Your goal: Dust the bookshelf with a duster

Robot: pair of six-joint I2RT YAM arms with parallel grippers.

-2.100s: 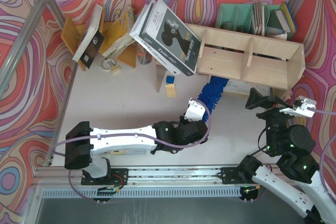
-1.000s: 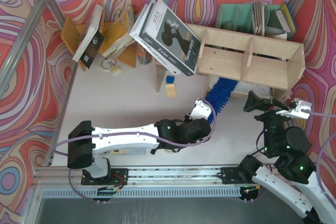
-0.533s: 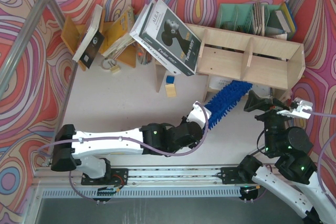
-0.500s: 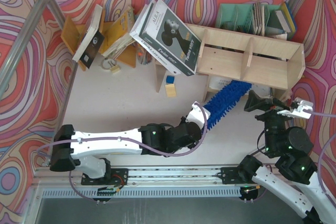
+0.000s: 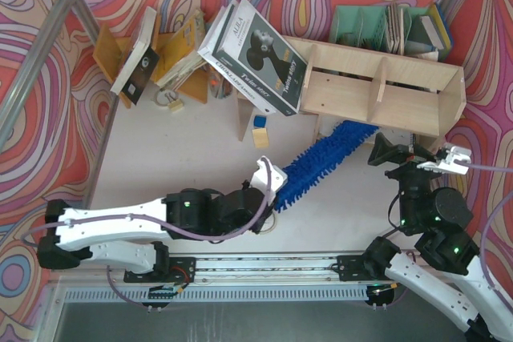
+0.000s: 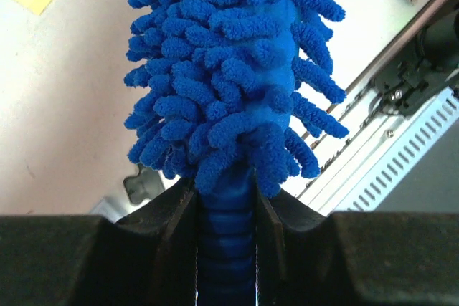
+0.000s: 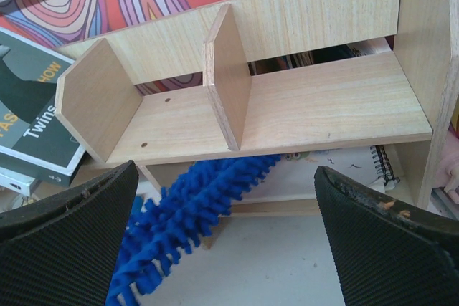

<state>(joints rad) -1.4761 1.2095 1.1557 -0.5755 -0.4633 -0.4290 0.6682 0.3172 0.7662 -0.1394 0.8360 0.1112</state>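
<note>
Top view: the left tool (image 5: 273,187) is closed on the short dark blue ribbed handle of a long, bright blue, fluffy bristled duster (image 5: 318,161). The duster runs diagonally from the tool, up and to the right across the pale counter (image 5: 184,150). Its far end lies under the front edge of the pale unpainted plywood bookshelf (image 5: 385,90), in the lower tier.

Left wrist view: both fingers (image 6: 179,227) of the left tool (image 6: 226,213) press on the handle just below the first bristles of the duster (image 6: 229,69).

Right wrist view: the right tool (image 7: 226,249) stands with its jaws spread wide and nothing between them, facing the bookshelf (image 7: 315,98) from the front and apart from it. The duster (image 7: 193,213) passes beneath the shelf board, below the upright divider. Whether the bristles touch the underside of the board cannot be told.

Top view: the right tool (image 5: 417,156) hovers near the right half of the bookshelf. A large black-and-white book (image 5: 256,58) leans against its left end. A green slotted file organizer (image 5: 361,26) stands behind it.
</note>
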